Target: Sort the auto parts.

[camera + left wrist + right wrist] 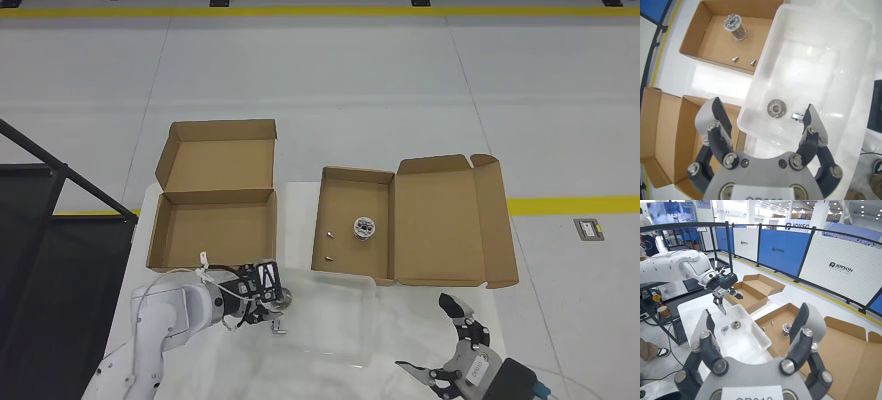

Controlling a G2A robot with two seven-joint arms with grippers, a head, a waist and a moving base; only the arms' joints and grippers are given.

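A clear plastic tray (345, 335) lies at the table's front, and in it are a round metal flange (776, 108) and a small metal bracket (796, 116). My left gripper (764, 115) hangs open over the tray's left end (761, 56), its fingers well above and short of the flange, empty. From the right wrist view the left gripper (731, 305) sits high above the flange (735, 325) and bracket (724, 330). The right cardboard box (345, 195) holds a ribbed metal cylinder (363, 228) and two screws (329, 235). My right gripper (435, 340) is open and empty at the front right, beside the tray.
An empty cardboard box (215, 225) with its lid folded back stands at the left, close behind the left gripper. The right box's lid (445, 220) lies flat to the right. A black rack (672, 315) with a bottle and paper cup stands beside the table.
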